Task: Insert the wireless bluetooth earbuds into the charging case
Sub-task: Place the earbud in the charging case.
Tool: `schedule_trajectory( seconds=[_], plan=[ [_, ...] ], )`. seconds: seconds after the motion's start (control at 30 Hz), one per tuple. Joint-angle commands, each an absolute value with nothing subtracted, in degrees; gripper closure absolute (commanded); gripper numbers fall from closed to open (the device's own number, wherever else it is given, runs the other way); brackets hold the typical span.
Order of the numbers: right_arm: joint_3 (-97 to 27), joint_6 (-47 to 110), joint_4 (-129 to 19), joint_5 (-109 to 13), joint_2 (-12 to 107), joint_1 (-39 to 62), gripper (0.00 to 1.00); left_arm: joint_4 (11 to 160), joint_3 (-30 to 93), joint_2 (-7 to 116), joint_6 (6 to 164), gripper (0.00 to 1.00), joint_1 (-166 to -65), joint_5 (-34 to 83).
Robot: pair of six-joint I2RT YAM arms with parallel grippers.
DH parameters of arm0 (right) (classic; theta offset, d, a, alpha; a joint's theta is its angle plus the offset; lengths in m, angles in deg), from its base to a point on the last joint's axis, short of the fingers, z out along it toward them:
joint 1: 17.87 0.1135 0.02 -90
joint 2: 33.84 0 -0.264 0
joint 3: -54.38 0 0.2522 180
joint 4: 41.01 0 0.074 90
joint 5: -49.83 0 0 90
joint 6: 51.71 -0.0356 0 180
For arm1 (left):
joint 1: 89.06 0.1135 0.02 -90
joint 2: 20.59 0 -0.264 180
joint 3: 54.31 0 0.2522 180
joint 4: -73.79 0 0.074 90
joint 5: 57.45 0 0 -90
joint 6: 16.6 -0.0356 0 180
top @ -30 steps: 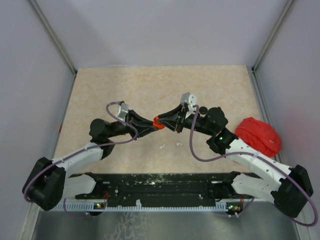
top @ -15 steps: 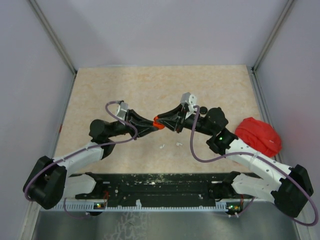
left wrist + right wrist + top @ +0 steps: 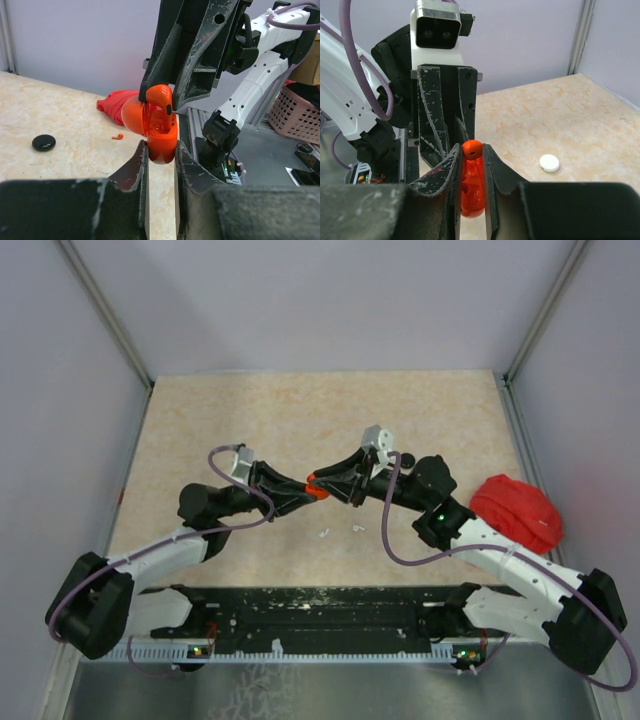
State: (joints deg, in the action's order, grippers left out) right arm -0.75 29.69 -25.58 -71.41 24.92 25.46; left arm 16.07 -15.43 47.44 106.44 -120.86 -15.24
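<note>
The one orange charging case (image 3: 161, 152) is kept clamped in the left gripper (image 3: 161, 144), with one orange earbud (image 3: 160, 100) pinched at its mouth by the right gripper (image 3: 471, 151). Two white earbuds (image 3: 323, 534) are seen at 6 o'clock, one red cloth (image 3: 516, 512) at 3 o'clock.

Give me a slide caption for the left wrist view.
The left gripper clamps the open orange charging case while the right gripper holds an orange earbud at its opening.

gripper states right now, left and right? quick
Left gripper: closed on the orange charging case.
Right gripper: closed on an orange earbud.
</note>
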Motion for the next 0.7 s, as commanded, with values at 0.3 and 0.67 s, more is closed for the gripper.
schedule_trajectory(
  seconds=[0.3,0.67],
  plan=[
    [-1.7,30.4,-25.3,-72.4,24.3,26.8,0.83,12.0,-16.4,44.7,106.4,0.99,-121.1,-10.8],
    [-1.3,30.5,-26.1,-72.5,24.6,27.0,0.81,9.6,-16.9,44.6,106.8,0.99,-121.1,-10.9]
  ],
)
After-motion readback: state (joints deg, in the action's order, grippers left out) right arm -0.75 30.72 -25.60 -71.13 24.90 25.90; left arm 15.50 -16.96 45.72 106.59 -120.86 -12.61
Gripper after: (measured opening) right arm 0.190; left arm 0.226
